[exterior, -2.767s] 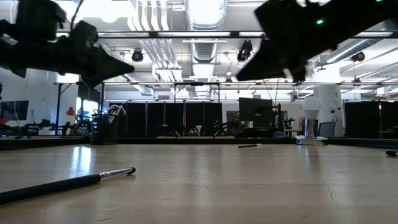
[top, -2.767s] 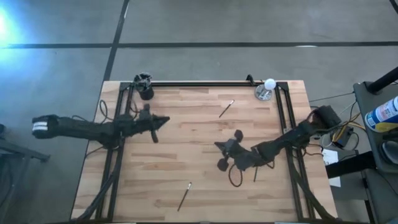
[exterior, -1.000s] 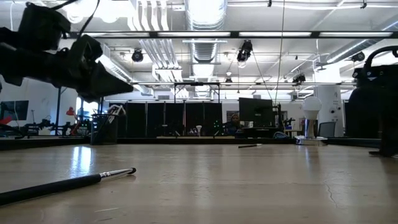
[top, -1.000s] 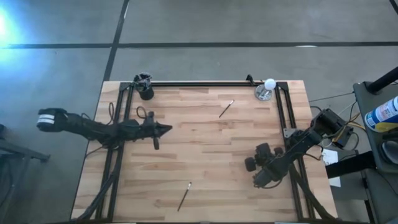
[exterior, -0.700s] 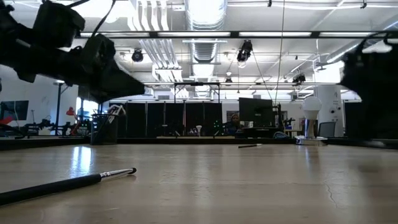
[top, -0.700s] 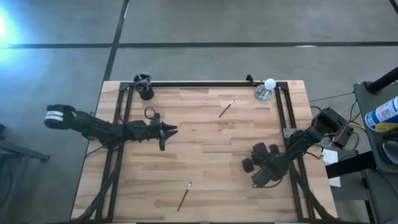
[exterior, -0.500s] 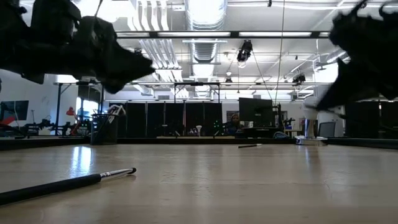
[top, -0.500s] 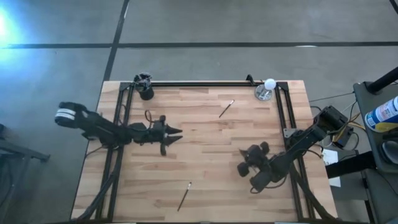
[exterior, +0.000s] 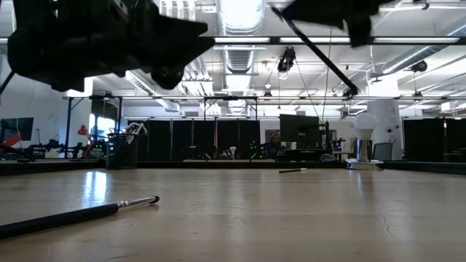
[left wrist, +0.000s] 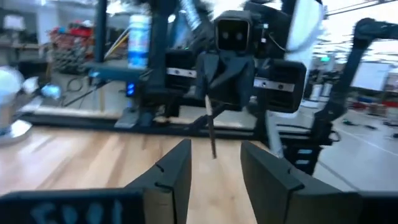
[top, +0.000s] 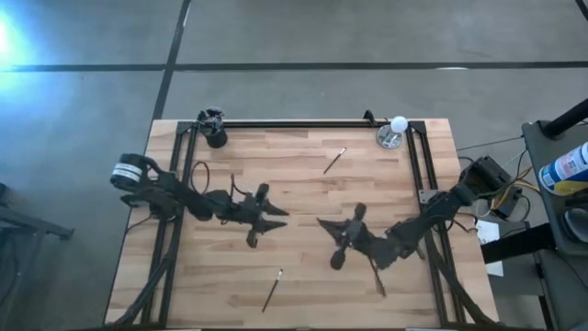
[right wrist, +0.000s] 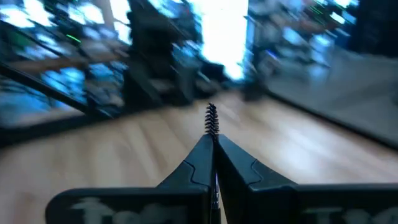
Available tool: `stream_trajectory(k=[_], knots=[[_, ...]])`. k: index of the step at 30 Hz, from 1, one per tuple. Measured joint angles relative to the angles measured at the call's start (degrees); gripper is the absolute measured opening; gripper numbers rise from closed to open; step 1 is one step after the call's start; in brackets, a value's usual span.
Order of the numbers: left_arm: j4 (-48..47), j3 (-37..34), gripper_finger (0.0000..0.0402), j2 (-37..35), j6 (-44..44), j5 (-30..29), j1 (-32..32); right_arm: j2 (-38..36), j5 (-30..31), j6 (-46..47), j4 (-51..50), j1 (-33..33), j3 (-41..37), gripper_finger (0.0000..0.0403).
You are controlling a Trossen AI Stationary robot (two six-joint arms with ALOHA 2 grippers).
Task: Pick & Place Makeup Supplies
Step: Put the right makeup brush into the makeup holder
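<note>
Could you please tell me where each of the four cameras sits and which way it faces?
High view: above, looking straight down on the table; both arms show, left gripper and right gripper facing each other mid-table.
Low view: at table-top height, looking across into the room; both arms hang overhead.
Left wrist view: on the left arm, looking past its open fingers at the right arm.
Right wrist view: on the right arm, fingers shut on a spoolie brush.
Shared: the held brush shows in both wrist views; the brush near the table's front edge in high and low.

two brushes (top: 334, 160) apparently well apart on table (top: 303, 294)
</note>
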Motion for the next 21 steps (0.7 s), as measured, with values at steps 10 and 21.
stream_trajectory(k=[10, 21], knots=[[-0.49, 5.06, 0.0131, 0.26, 2.84, 3.51, -2.70, 8.06, -18.16, -22.74, 36.56, -4.10, 0.90, 0.0008], [-6.04, 10.60, 0.0131, 0.59, 3.73, 2.42, -3.31, 13.63, -22.77, -28.11, 40.50, -5.81, 6.65, 0.0008]])
